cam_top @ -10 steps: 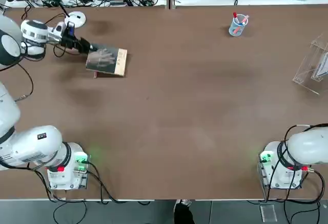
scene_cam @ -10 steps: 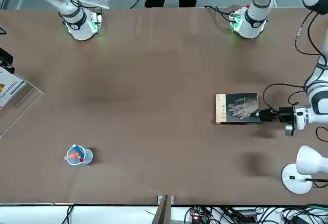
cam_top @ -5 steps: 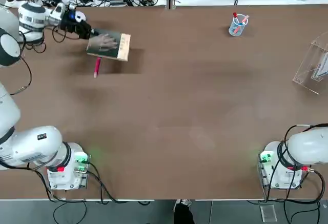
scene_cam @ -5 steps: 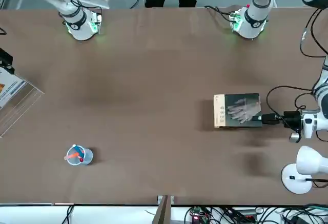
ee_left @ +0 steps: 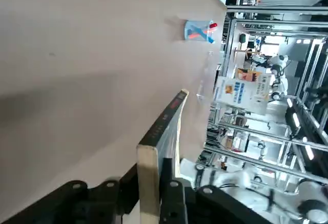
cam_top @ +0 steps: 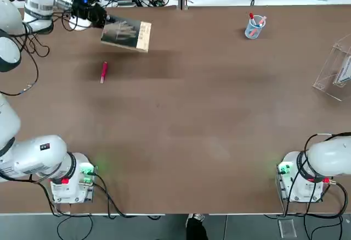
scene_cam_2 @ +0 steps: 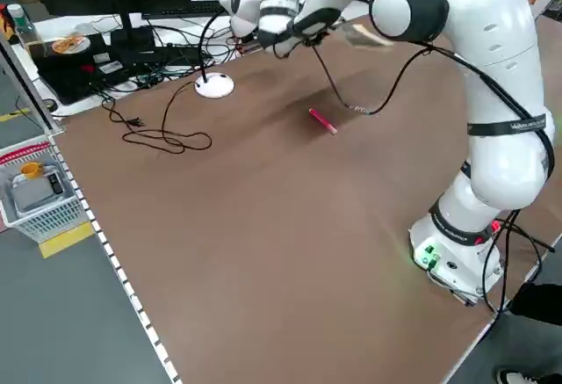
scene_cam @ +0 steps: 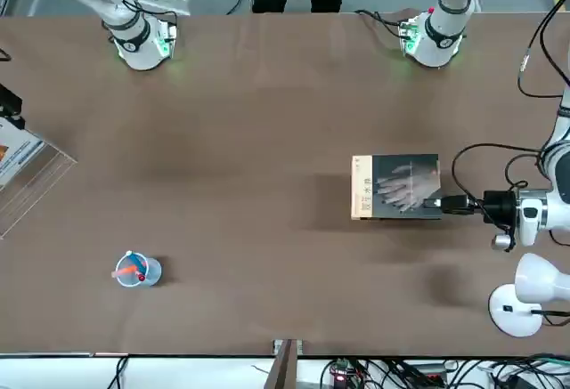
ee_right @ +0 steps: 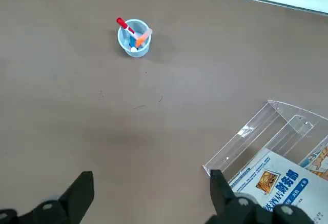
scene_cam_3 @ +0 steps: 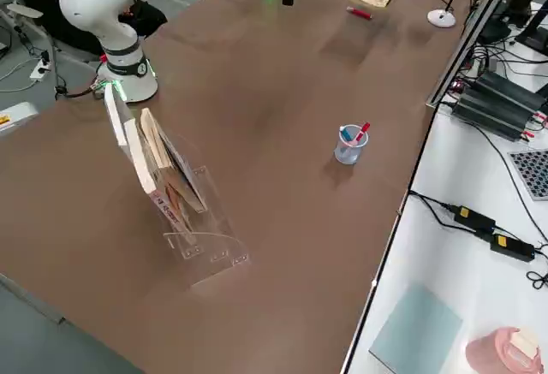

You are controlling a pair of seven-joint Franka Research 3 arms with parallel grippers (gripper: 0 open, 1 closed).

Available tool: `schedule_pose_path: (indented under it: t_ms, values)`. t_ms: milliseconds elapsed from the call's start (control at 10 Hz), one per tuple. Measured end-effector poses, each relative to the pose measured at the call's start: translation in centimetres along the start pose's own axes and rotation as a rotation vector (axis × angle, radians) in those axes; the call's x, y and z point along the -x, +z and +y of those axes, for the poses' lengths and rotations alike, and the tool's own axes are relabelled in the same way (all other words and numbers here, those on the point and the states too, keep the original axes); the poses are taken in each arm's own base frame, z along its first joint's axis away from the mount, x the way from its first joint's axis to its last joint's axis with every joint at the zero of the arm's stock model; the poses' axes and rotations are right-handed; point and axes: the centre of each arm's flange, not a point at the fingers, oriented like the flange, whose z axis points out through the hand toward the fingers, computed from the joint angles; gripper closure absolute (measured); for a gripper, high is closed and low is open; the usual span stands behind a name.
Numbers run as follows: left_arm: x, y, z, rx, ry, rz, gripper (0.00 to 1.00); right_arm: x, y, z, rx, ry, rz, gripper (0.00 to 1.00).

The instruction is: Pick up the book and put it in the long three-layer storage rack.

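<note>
your left gripper is clamped tight on one short edge of the book, which hangs clear of the bench with its grey cover up and its tan strip on the edge away from the gripper; a soft shadow lies on the bench under it. taking the book as your landmark: just behind the gripper that holds it stands a white desk lamp, at the bench's far left corner. a red pen lies flat on the bench a little nearer your arm bases than the book, apart from it. well to the right of the book, along the far side, you see a small clear cup of pens, upright. farther right again, at the bench's right edge, sits the long three-layer storage rack, clear acrylic, with printed booklets leaning in its slanted compartments; it is well apart from the book. your right gripper is parked by its base, looking down towards the rack and the cup, its fingers spread wide with nothing between them.
</note>
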Motion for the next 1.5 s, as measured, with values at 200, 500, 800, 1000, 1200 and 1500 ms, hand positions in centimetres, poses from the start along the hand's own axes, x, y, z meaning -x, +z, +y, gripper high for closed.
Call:
schedule_pose_path:
  t_ms: [200, 500, 800, 1000, 1200, 1500]
  values:
    - [-0.1, 0.6, 3.0, 0.025, -0.025, 0.000, 0.96, 0.0, 0.0, 0.1, 0.000, 0.003, 0.000, 0.00]
    - [-0.1, 2.7, 5.6, 0.094, -0.018, -0.019, 0.96, 0.1, 0.0, 0.4, -0.006, 0.011, 0.000, 0.00]
    - [0.0, 5.4, 8.1, 0.135, 0.010, -0.041, 0.96, 0.2, 0.2, 1.3, -0.026, 0.032, -0.001, 0.00]
    - [0.0, 7.6, 10.3, 0.146, 0.036, -0.038, 0.96, 0.1, 0.5, 1.2, -0.053, 0.042, -0.002, 0.00]
    - [0.2, 10.0, 12.5, 0.152, 0.039, -0.030, 0.96, 0.0, 0.8, 1.1, -0.069, 0.063, -0.006, 0.00]
    - [0.4, 13.6, 14.9, 0.151, 0.028, -0.013, 0.96, -0.1, 1.1, 1.1, -0.071, 0.082, -0.010, 0.00]
